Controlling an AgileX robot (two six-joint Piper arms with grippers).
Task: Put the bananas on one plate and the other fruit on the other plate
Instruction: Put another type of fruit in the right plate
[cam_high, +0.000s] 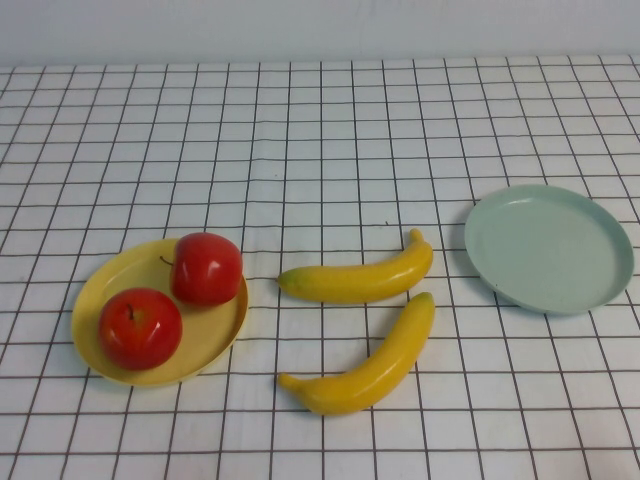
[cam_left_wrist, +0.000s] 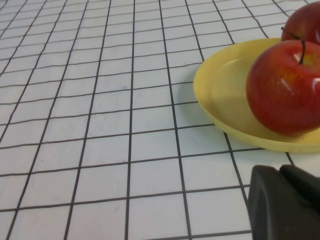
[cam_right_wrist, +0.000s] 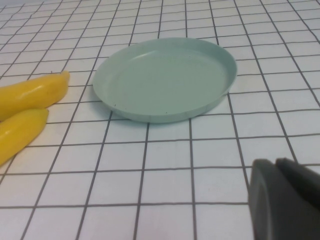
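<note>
Two red apples sit on the yellow plate at the left. Two yellow bananas lie on the table in the middle, between the plates. The pale green plate at the right is empty. Neither arm shows in the high view. My left gripper is shut and empty, low over the cloth just short of the yellow plate and the nearer apple. My right gripper is shut and empty, short of the green plate, with the banana tips off to one side.
A white cloth with a black grid covers the whole table. A pale wall runs along the far edge.
</note>
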